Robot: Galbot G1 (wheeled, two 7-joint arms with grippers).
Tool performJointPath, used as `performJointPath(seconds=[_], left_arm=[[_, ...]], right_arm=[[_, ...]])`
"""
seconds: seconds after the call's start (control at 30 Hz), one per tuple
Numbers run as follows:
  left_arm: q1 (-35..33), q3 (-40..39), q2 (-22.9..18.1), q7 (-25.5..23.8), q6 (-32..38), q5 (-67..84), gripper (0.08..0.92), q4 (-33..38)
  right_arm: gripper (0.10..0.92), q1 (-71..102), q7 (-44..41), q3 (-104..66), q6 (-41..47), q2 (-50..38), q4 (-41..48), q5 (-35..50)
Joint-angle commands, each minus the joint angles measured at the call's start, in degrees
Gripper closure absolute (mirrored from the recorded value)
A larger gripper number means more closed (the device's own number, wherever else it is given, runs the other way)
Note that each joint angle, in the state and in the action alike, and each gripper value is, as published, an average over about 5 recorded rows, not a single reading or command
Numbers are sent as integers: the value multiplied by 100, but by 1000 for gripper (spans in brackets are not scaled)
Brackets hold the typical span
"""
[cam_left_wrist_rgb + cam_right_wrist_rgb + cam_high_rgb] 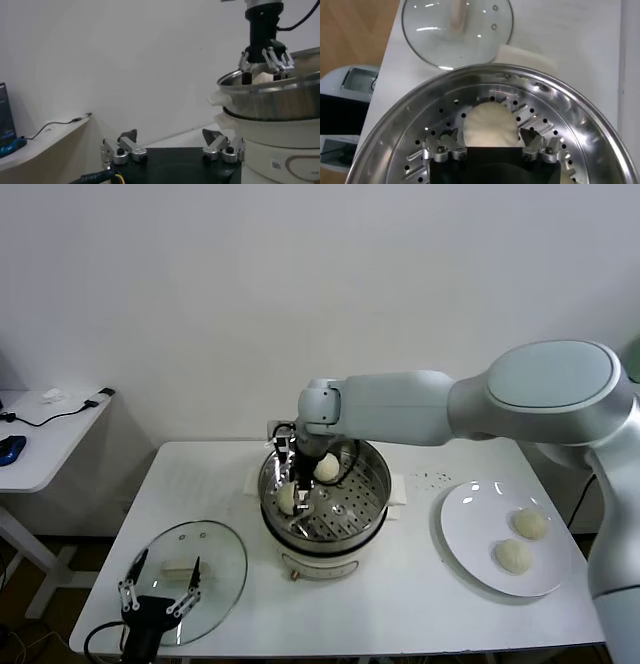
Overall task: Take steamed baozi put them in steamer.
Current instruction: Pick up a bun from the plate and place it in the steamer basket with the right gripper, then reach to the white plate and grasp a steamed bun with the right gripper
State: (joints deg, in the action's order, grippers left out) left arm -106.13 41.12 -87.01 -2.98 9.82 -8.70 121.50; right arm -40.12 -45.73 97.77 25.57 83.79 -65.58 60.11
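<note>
We see the steamer [372, 469] at the middle of the table [200, 474]; two baozi lie in it, one [287, 498] towards the left front, one [326, 467] just behind it; the right gripper [298, 496] hangs in the basket over the front one, fingers spread either side; right of the steamer sits the plate [470, 514] with two more baozi [530, 523] [513, 556]; left front lies the glass lid [220, 569]; the left gripper [160, 596] waits over it, jaws apart.
</note>
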Motion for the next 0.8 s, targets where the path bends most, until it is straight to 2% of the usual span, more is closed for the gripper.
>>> performJointPath(seconds=[0.03, 0.23, 0.43, 0.6, 0.8], left_arm=[[21, -36, -12, -3, -43, -15, 177, 12], [54, -54, -40, -12, -128, -75, 177, 90], [73, -55, -72, -10, -197, -132, 177, 99], [80, -33, -90, -20, -217, -152, 177, 127], [8, 50, -108, -22, -232, -167, 177, 178]], right_arm=[[203, -638, -395, -220, -175, -930, -422, -529], [203, -1325, -1136, -155, -622, -2311, -1149, -1196], [203, -1703, -1435, 146, -871, -3757, -1963, -2249], [203, -1194, -1351, 50, -1040, -4904, -2250, -3156], [203, 73, -1327, -751, -1243, -5985, -2145, -4384]])
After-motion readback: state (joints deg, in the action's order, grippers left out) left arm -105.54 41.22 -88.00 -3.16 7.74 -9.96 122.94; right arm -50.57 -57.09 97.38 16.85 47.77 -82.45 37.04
